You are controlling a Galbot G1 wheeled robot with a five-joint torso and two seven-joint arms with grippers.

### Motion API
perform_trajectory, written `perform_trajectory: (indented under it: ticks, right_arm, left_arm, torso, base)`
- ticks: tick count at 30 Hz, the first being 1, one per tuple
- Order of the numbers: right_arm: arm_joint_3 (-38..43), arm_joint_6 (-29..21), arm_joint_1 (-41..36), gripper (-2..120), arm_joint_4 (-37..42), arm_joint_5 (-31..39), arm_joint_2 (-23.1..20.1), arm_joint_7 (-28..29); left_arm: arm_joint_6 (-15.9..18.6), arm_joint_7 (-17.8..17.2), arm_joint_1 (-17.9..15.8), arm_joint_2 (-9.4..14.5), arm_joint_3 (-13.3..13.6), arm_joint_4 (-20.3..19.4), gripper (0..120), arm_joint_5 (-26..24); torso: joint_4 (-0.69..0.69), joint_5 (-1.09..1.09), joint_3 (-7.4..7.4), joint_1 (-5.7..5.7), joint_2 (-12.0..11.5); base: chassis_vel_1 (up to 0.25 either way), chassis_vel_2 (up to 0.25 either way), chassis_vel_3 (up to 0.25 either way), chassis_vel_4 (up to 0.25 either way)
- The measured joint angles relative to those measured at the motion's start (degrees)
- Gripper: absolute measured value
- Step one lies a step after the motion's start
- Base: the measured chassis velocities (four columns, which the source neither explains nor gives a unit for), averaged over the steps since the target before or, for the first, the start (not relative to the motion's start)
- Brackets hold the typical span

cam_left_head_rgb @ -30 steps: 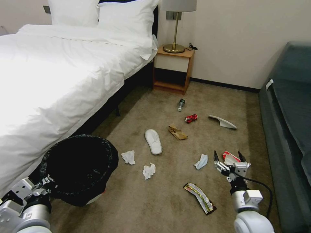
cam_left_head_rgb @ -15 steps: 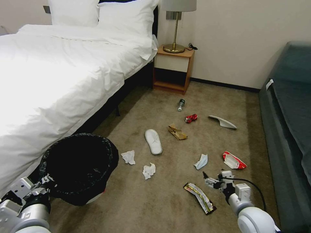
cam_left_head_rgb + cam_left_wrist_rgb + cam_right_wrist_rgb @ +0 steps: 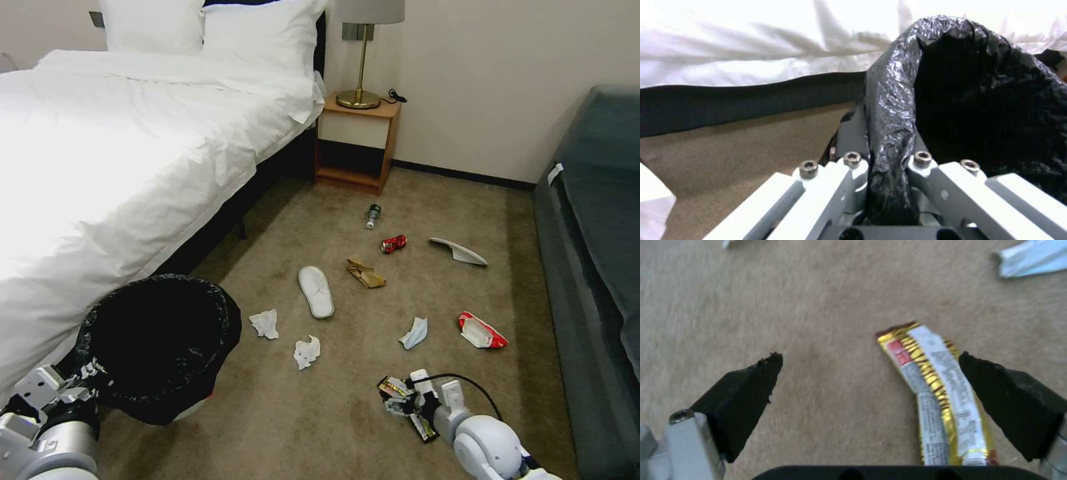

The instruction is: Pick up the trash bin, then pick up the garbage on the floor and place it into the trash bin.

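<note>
The bin is white, lined with a crinkled black bag folded over its rim; its inside looks dark, contents cannot be told. It sits low beside the bed, the left gripper clamped on its rim. The right gripper hangs wide open over a long gold-striped wrapper lying flat on the carpet, one finger just beside it.

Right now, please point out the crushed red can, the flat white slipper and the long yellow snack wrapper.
crushed red can (image 3: 393, 244), head view, its middle
flat white slipper (image 3: 316, 291), head view, its strap
long yellow snack wrapper (image 3: 937, 386), right wrist view, its middle
</note>
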Motion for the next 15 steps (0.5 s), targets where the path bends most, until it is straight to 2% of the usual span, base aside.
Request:
perform_trajectory:
  ticks: [4, 15]
  right_arm:
    - [-1.1, -2.6, 1.8, 100, -2.7, -2.7, 0.0, -2.7]
    - [-2.0, -4.1, 5.2, 100, -8.1, -4.6, 1.5, -0.7]
  left_arm:
    - [0.2, 0.0, -0.3, 0.0, 0.1, 0.3, 4, 0.0]
    - [0.2, -0.1, -0.8, 0.0, 0.1, 0.8, 4, 0.0]
  torso:
    - [0.00, 0.00, 0.00, 0.00, 0.0]
    - [0.00, 0.01, 0.00, 0.00, 0.0]
  base:
    - [0.000, 0.000, 0.000, 0.000]
    - [0.000, 0.000, 0.000, 0.000]
